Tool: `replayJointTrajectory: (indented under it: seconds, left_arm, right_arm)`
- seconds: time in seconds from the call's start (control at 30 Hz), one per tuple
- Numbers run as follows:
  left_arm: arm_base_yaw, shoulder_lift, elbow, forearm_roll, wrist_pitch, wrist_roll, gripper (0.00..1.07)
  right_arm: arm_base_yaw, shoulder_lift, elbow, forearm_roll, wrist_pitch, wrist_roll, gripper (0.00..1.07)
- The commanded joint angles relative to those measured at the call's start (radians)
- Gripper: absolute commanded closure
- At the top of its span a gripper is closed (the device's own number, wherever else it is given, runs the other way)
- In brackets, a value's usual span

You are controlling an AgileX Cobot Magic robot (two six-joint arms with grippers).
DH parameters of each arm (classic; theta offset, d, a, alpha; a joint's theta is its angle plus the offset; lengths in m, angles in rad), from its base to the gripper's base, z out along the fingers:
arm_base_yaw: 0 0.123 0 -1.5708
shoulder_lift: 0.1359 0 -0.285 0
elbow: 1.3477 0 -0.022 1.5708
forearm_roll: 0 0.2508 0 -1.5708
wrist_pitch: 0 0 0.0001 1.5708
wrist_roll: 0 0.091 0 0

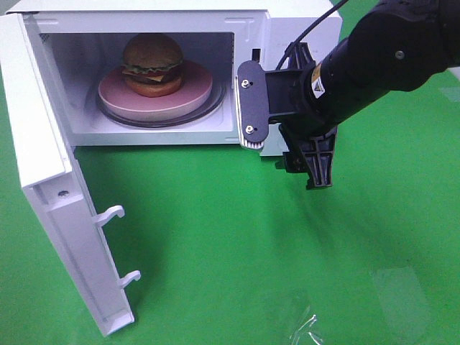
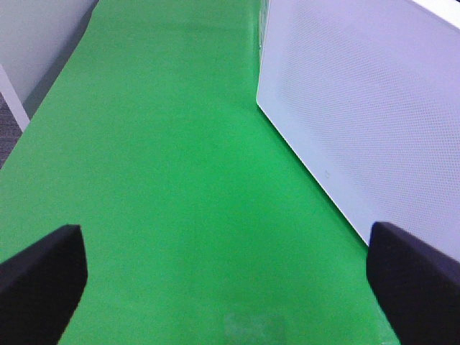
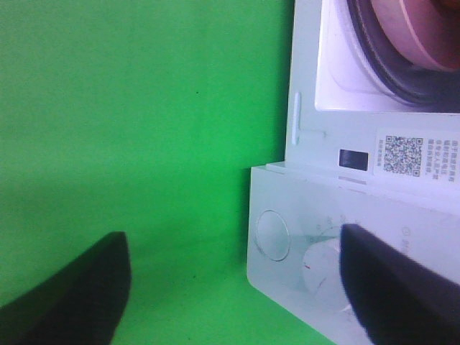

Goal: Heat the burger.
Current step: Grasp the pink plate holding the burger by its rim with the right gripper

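Inside the open microwave [image 1: 250,32], the burger [image 1: 152,63] sits on its pink plate [image 1: 198,90], back and left of the right pincer [image 3: 230,287]. That one hangs wide and empty by the control panel [image 3: 302,215]. The door [image 1: 50,215] swings out on the left, so I'd guess the left pincer [image 2: 226,280], also wide and empty, is nearer for shutting it. Only its own wrist view shows that pincer; the high view misses it.

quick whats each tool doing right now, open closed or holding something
left tool: open, holding nothing.
right tool: open, holding nothing.
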Motion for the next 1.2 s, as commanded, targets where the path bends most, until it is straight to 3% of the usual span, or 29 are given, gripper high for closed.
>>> replayJointTrajectory:
  seconds: [0.03, 0.43, 0.63, 1.2]
  left_arm:
    - [0.002, -0.005, 0.004, -0.004, -0.014, -0.001, 0.09]
    - [0.002, -0.005, 0.004, -0.004, -0.014, -0.001, 0.09]
    - [0.002, -0.005, 0.004, -0.004, -0.014, -0.001, 0.09]
    - [0.002, -0.005, 0.004, -0.004, -0.014, -0.001, 0.09]
  right_arm:
    - [0.002, -0.010, -0.005, -0.001, -0.009, 0.009, 0.13]
    - [0.002, -0.007, -0.010, -0.056, 0.002, 0.019, 0.11]
    - [0.037, 0.064, -0.088, -0.185, 0.019, 0.157, 0.13]
    - [0.067, 0.214, -0.235, -0.221, -0.026, 0.180, 0.16]
